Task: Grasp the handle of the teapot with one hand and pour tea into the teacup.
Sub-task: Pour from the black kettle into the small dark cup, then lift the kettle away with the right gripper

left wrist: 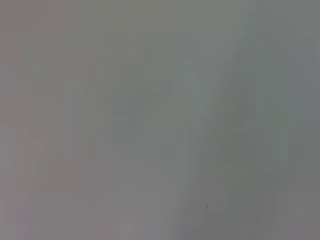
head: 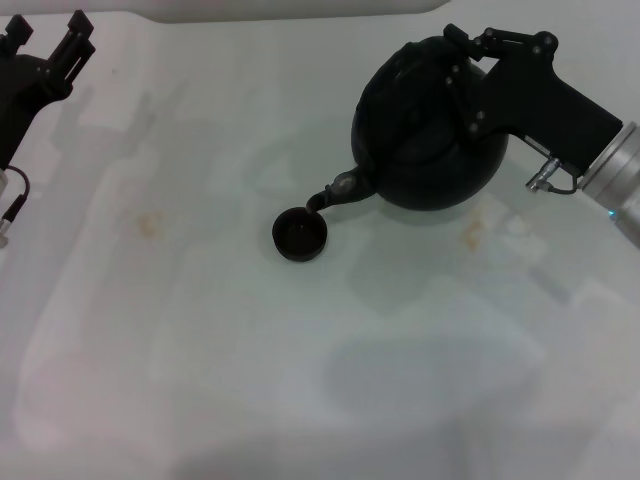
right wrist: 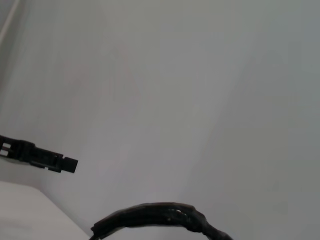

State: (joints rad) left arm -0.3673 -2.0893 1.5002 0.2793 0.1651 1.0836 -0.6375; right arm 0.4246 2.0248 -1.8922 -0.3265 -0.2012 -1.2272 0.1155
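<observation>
One teapot (head: 430, 140) is in view, with one arched handle (head: 455, 75) and one spout — a single pot, no second. One teacup (head: 300, 234) sits on the tabletop (head: 200, 350). Two end effectors show: the right end effector (head: 462, 55) and the left end effector (head: 50, 55) — one per arm. Two faint brownish stains mark the tabletop.

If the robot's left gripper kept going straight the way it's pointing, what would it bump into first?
Probably nothing nearby. The left gripper sits at the table's far left, pointing up and away toward the far edge of the white table. The teapot and teacup lie off to its side. Depth is unclear.
</observation>
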